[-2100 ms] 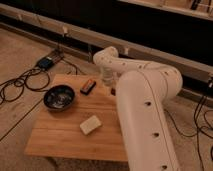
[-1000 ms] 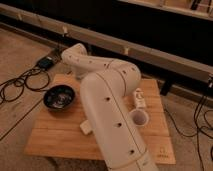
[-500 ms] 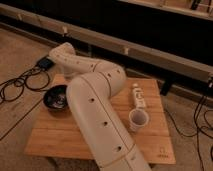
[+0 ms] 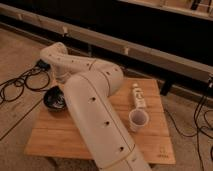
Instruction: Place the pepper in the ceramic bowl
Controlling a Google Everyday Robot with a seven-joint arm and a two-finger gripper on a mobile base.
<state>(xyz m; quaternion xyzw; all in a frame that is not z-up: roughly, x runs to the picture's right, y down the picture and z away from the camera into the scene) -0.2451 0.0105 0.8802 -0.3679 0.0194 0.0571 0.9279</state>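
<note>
The ceramic bowl [image 4: 53, 99], dark with a glossy blue-grey inside, sits at the left edge of the wooden table [image 4: 150, 142]. My white arm [image 4: 92, 107] reaches from the bottom of the view up and over to the left. My gripper [image 4: 60, 85] hangs down at the bowl's far right rim, mostly hidden by the arm's own links. The pepper is not in view, either hidden by the arm or in the gripper; I cannot tell which.
A white cup [image 4: 138, 119] stands right of centre on the table. A small white bottle [image 4: 138, 96] lies behind it. Black cables [image 4: 20, 82] run over the floor at the left. A dark wall with a ledge [image 4: 150, 50] runs behind the table.
The arm has swung left across the table, from near the dark block to over the bowl. The cup and bottle came into view; the block and sponge are now covered.
</note>
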